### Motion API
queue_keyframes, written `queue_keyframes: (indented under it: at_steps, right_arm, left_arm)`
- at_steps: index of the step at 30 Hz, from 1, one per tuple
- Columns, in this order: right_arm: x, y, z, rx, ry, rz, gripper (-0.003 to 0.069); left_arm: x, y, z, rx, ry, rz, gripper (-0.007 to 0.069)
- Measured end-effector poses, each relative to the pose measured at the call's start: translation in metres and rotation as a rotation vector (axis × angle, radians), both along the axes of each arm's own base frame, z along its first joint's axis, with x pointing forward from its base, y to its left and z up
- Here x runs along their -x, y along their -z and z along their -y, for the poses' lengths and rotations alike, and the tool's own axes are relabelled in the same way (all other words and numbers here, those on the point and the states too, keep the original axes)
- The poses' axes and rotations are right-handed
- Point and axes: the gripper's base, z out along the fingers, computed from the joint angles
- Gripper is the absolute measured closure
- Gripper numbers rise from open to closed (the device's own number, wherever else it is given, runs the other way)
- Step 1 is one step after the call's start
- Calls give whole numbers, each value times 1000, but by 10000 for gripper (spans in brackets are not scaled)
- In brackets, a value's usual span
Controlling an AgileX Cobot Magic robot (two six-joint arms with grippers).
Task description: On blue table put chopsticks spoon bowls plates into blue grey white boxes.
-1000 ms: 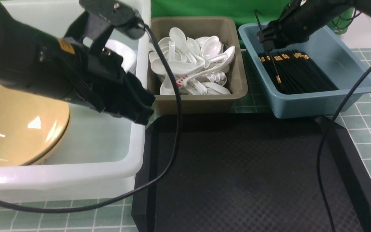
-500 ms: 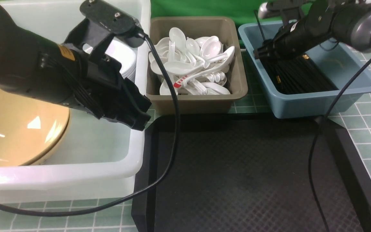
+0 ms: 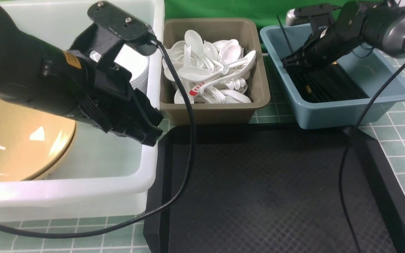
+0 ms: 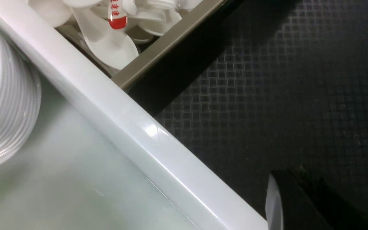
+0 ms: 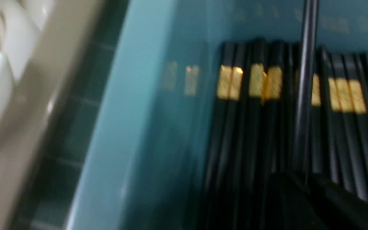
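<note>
My right jaws are pinching one chopstick [image 5: 304, 95], its long axis running up and away from them toward the far wall of the blue box [image 3: 346, 114]; the other chopsticks [image 3: 325, 86] are lying directly below, lengthwise. My left jaws, shut on nothing, are hovering over the white box [image 3: 83, 196] rim, much farther off.
</note>
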Motion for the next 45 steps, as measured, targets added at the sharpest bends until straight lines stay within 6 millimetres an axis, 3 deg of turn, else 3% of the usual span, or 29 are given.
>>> queue_keyframes:
  at_steps: [7, 15, 18, 19, 23, 25, 27, 28, 29, 31, 32, 34, 36, 38, 39, 41, 43, 44, 45]
  right_arm:
    - [11, -27, 5, 25, -21, -152, 570]
    - [17, -11, 7, 44, 6, -288, 558]
    - [18, -10, 8, 54, 5, -309, 511]
    - [19, -12, 8, 57, 4, -317, 459]
    - [23, -40, 8, 59, -25, -267, 298]
    - [33, -71, 7, 44, -50, -211, 251]
    - [40, -87, 7, 37, -60, -181, 244]
    - [49, -106, 8, 32, -71, -146, 244]
    - [64, -126, 9, 24, -92, -119, 257]
    - [89, -152, 10, 21, -121, -86, 297]
    - [92, -151, 11, 19, -121, -94, 302]
    - [126, -166, 15, 35, -152, -100, 409]
    - [142, -173, 17, 39, -159, -92, 452]
    - [178, -181, 20, 43, -168, -58, 559]
    - [180, -178, 20, 43, -167, -59, 573]
    - [222, -189, 17, 23, -177, 44, 622]
    - [238, -192, 16, 10, -184, 84, 624]
    - [262, -194, 14, -9, -198, 144, 624]
    - [274, -194, 13, -16, -206, 172, 624]
  left_arm:
    - [1, 1, 0, -5, 4, -12, 631]
    - [2, 1, -1, -6, -1, -29, 631]
    - [4, 1, -1, -9, -1, -38, 631]
    - [7, -2, -3, -11, 0, -33, 631]
    - [23, -14, -14, -20, -18, 23, 631]
    - [41, -21, -26, -33, -48, 68, 631]
    - [51, -25, -32, -32, -65, 94, 631]
    - [57, -25, -37, -39, -82, 104, 631]
    - [77, -26, -50, -34, -125, 143, 631]
    - [99, -19, -65, -41, -172, 174, 631]
    - [106, -20, -69, -34, -182, 189, 631]
    - [131, -9, -83, -4, -233, 222, 631]
    - [142, -1, -89, 13, -255, 240, 631]
    - [159, 11, -98, 63, -288, 287, 631]
    - [161, 13, -99, 71, -294, 293, 631]
    - [174, 24, -106, 121, -326, 329, 631]
    - [178, 27, -107, 141, -335, 340, 631]
    - [182, 31, -109, 161, -344, 348, 631]
    - [184, 33, -110, 172, -348, 357, 631]
